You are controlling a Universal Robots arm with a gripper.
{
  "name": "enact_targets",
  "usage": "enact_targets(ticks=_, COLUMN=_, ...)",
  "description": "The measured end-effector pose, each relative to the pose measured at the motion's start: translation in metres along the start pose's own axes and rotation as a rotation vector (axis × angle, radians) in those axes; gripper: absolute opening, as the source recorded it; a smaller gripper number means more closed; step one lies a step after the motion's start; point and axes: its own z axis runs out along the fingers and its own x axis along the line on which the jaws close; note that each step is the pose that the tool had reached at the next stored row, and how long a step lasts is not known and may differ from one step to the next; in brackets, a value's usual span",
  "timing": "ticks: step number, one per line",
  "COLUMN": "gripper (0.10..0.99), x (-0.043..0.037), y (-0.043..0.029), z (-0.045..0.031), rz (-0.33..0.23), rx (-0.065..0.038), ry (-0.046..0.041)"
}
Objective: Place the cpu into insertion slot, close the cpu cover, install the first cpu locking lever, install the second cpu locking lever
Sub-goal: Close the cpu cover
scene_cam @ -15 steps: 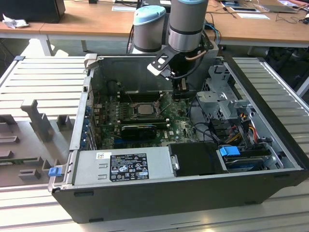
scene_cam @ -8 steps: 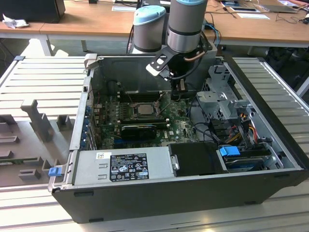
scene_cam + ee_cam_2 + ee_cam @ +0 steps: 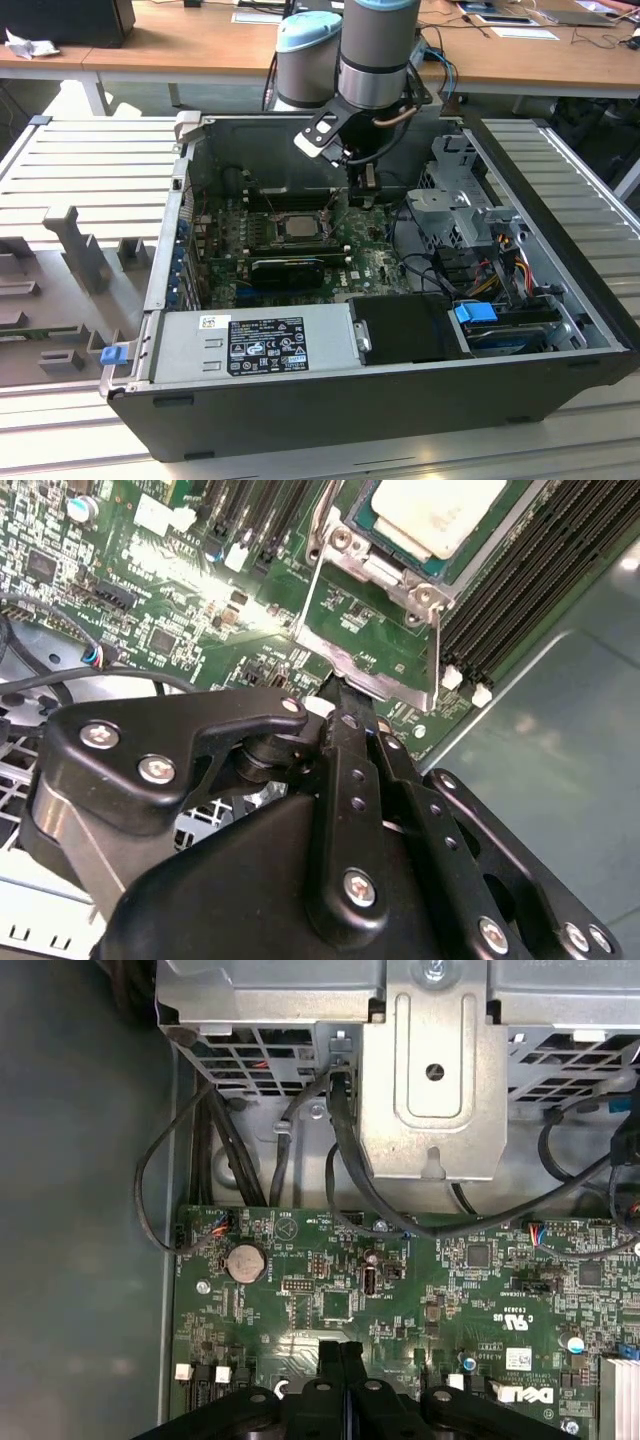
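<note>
The cpu (image 3: 297, 226) lies flat in its socket on the green motherboard (image 3: 370, 265); its pale square top (image 3: 435, 510) also shows in the second wrist view. The cpu cover (image 3: 365, 672), a thin silver frame, stands tilted up beside the socket, and the board shows through its opening. My gripper (image 3: 338, 692) has its black fingers (image 3: 345, 780) pressed together, and their tips meet the cover's free edge. Whether they pinch it I cannot tell. In the exterior view the gripper (image 3: 365, 185) hangs just to the right of the socket, and in the first wrist view the gripper (image 3: 345, 1348) hovers low over the board.
The open case's walls (image 3: 165, 250) surround the board. A grey power supply (image 3: 255, 345) lies along the near side. A metal drive cage (image 3: 460, 200), (image 3: 430, 1070) with black cables (image 3: 340, 1160) stands to the exterior view's right. Memory slots (image 3: 520, 590) flank the socket.
</note>
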Motion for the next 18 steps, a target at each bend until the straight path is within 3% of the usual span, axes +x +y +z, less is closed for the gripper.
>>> enact_targets(ticks=5, gripper=0.106, x=0.0001, y=-0.0059, z=-0.0003, rz=0.000, rx=0.000, ry=0.0001)
enact_targets(ticks=18, gripper=0.106, x=0.0004, y=-0.0127, z=-0.0007, rz=0.000, rx=0.000, ry=0.0000)
